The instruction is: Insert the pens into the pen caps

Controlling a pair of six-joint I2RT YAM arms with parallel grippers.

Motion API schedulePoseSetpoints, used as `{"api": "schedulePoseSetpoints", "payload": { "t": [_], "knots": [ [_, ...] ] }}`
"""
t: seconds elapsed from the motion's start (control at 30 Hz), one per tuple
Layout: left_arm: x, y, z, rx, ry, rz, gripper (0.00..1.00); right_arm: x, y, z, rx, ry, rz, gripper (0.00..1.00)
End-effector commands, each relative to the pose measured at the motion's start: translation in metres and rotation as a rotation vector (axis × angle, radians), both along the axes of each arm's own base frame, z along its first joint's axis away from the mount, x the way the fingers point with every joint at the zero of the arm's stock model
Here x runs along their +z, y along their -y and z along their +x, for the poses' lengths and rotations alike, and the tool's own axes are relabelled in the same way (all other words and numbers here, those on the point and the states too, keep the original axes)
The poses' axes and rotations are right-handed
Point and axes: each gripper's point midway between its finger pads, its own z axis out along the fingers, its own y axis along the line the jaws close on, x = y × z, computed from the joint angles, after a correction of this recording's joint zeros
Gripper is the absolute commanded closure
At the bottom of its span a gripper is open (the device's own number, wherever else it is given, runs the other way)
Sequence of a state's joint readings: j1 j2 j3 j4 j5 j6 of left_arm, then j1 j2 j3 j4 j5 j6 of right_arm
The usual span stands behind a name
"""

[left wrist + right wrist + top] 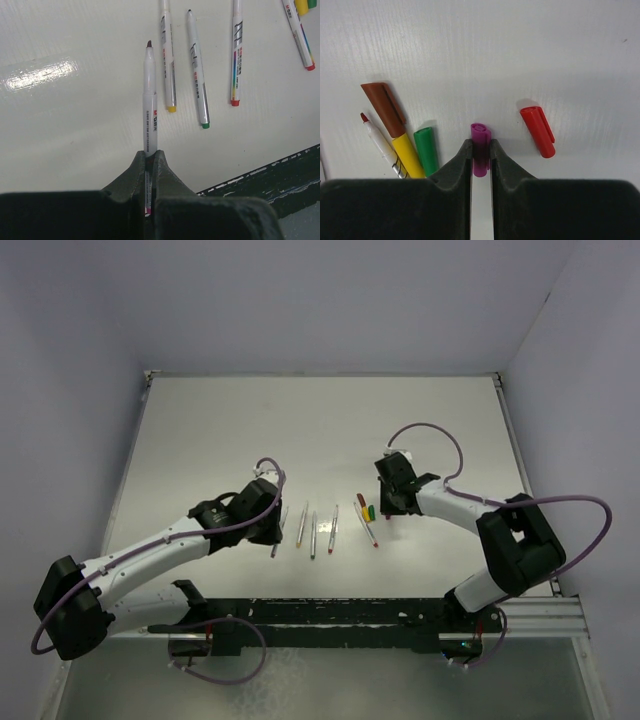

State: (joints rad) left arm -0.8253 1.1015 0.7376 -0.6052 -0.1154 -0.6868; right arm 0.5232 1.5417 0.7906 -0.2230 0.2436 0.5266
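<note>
The left gripper [150, 156] is clamped on one pen [150, 100]. The pen's rear end is buried between the fingers and its dark tip points to 12 o'clock. The loose pens [197, 70] lie at 1–2 o'clock, most of their upper ends cut off by the frame. There is bare table [60, 125] at 9 o'clock and a dark rail [280, 180] at 4 o'clock.

The right gripper [481, 147] is closed on the magenta cap [480, 134], its lower half showing between the fingers. The red cap [538, 131] lies alone at 3 o'clock. The green cap [426, 149], yellow cap [409, 156] and brown cap [385, 109] crowd 8–9 o'clock.
</note>
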Motion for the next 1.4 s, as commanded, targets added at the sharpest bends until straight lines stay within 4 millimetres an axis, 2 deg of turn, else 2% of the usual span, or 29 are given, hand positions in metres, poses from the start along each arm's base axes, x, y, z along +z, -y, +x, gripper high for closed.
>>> {"api": "schedulePoseSetpoints", "payload": {
  "t": [0.0,0.2,0.27,0.3,0.33,0.43,0.63,0.8,1.0,1.37],
  "knots": [
    [0.003,0.004,0.006,-0.007,0.033,-0.019,1.00,0.012,0.004,-0.006,-0.009,0.016,0.010,1.00],
    [0.013,0.013,0.010,-0.028,0.075,-0.074,1.00,0.071,-0.004,0.011,0.024,0.206,0.100,1.00],
    [0.021,0.021,0.011,-0.054,0.103,-0.124,1.00,0.094,-0.008,0.013,0.035,0.281,0.148,1.00],
    [0.025,0.025,0.011,-0.070,0.119,-0.151,1.00,0.112,-0.012,0.015,0.045,0.340,0.194,1.00],
    [0.032,0.031,0.013,-0.089,0.142,-0.188,1.00,0.120,-0.014,0.014,0.052,0.369,0.220,1.00],
    [0.046,0.045,0.013,-0.148,0.205,-0.285,1.00,0.160,-0.025,0.012,0.096,0.510,0.350,1.00],
    [0.086,0.071,0.008,-0.246,0.328,-0.458,1.00,0.216,-0.048,-0.010,0.171,0.674,0.619,1.00],
    [0.116,0.093,-0.004,-0.321,0.433,-0.551,1.00,0.248,-0.067,-0.030,0.236,0.759,0.735,1.00],
    [0.131,0.121,-0.023,-0.370,0.530,-0.581,1.00,0.271,-0.094,-0.043,0.304,0.819,0.803,1.00],
    [0.163,0.124,-0.015,-0.338,0.677,-0.665,1.00,0.318,-0.098,-0.043,0.341,1.009,0.884,1.00]
  ]
}}
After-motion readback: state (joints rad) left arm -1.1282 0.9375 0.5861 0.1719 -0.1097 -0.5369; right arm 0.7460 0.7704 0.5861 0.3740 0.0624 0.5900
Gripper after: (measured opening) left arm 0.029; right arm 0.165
